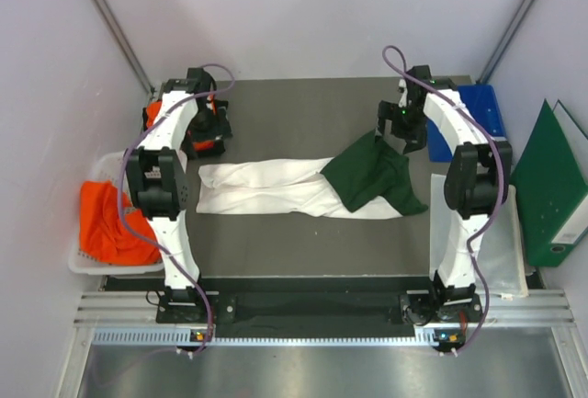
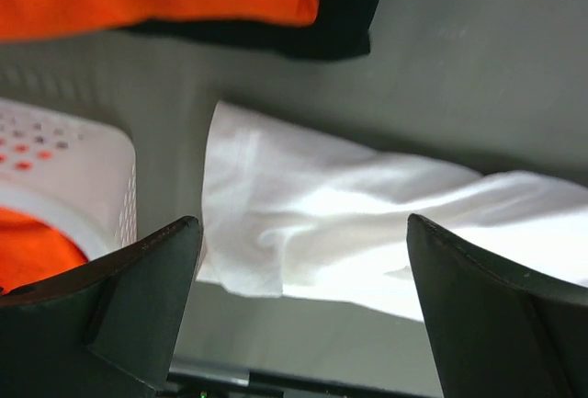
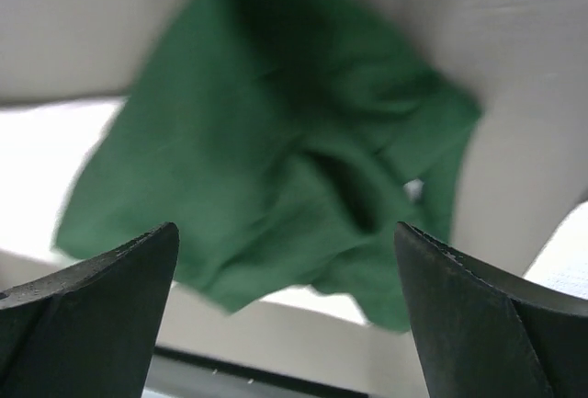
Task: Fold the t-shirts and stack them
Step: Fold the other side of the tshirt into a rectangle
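White cotton with dark green sleeves, the t-shirt (image 1: pixel 276 188) is lying across the middle of the grey table (image 1: pixel 294 113) as a long, loosely gathered strip, its hem end pointing toward the left arm and one dark green sleeve (image 1: pixel 372 173) flopping open over its right end. The left gripper (image 2: pixel 301 233) is hovering above the hem end with its jaws spread wide and holding nothing, and the right gripper (image 3: pixel 285 233) is hanging over the sleeve, likewise parted and empty. The work seems to be at the stage of tidying this strip for its next fold, so each gripper should be coming down on a true corner, pinching every layer together rather than the top one alone, and the sleeve wants tucking flat inside the outline first, or the fold will be bulging and the stack leaning. More bright orange t-shirts (image 1: pixel 110 223) are waiting in the white plastic mesh basket (image 1: pixel 84 265) at the left edge, and an orange bundle (image 1: pixel 161 108) is sitting at the far left corner. That bundle is mostly hiding behind the left arm, so whether it is folded I cannot tell; the shirt's print is not showing at all, the right wrist view is blurring, and the number of orange shirts is unclear.
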`<state>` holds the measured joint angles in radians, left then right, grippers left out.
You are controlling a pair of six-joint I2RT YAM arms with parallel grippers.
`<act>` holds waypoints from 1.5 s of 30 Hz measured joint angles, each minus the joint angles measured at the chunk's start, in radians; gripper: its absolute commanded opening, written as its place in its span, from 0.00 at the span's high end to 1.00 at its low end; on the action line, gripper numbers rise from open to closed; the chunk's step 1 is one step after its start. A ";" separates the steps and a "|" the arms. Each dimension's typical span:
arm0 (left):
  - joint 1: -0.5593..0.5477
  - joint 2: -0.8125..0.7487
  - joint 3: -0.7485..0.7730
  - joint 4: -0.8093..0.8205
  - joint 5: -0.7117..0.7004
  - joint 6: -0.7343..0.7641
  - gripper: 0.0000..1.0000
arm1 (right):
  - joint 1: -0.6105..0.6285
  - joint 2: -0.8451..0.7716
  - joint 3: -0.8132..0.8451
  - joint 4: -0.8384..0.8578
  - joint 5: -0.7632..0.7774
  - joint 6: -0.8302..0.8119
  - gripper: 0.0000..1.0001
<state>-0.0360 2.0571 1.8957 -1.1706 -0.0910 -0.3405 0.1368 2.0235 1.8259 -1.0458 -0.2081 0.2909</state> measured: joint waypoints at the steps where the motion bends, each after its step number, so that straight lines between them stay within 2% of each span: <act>1: -0.002 0.014 0.019 0.006 0.000 0.003 0.01 | -0.011 0.016 -0.012 0.010 0.018 0.000 0.00; 11: -0.032 0.109 0.087 0.035 -0.002 0.052 0.01 | -0.013 0.040 -0.132 0.011 0.104 0.023 0.06; 14: -0.042 0.122 0.087 0.043 0.003 0.051 0.01 | -0.013 0.028 -0.180 0.010 0.110 0.027 0.23; 15: -0.047 0.126 0.087 0.045 0.006 0.051 0.01 | -0.013 0.027 -0.190 0.008 0.110 0.025 0.33; 16: -0.051 0.130 0.088 0.045 0.007 0.051 0.01 | -0.013 0.025 -0.198 0.006 0.109 0.028 0.40; 20: -0.064 0.147 0.100 0.049 0.015 0.051 0.01 | -0.013 0.006 -0.226 0.015 0.097 0.046 0.45; 22: -0.070 0.148 0.100 0.049 0.017 0.051 0.01 | -0.013 -0.012 -0.242 0.021 0.084 0.053 0.51; 23: -0.072 0.148 0.100 0.050 0.019 0.051 0.01 | -0.013 -0.019 -0.247 0.027 0.078 0.054 0.57; 24: -0.073 0.148 0.100 0.050 0.019 0.051 0.01 | -0.013 -0.024 -0.251 0.036 0.068 0.058 0.70; 27: -0.078 0.151 0.100 0.049 0.021 0.051 0.01 | -0.013 -0.027 -0.263 0.070 0.040 0.071 0.87; 30: -0.080 0.159 0.100 0.050 0.021 0.051 0.01 | -0.013 -0.027 -0.275 0.087 0.018 0.077 0.94; 39: -0.080 0.162 0.097 0.050 0.019 0.051 0.01 | -0.013 -0.068 -0.281 0.088 -0.011 0.078 0.99; 45: -0.080 0.162 0.097 0.050 0.019 0.051 0.01 | -0.016 -0.140 -0.244 -0.018 -0.024 0.080 1.00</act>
<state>-0.1158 2.2189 1.9930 -1.1206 -0.0715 -0.2890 0.1211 1.8839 1.5818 -1.0637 -0.2317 0.3710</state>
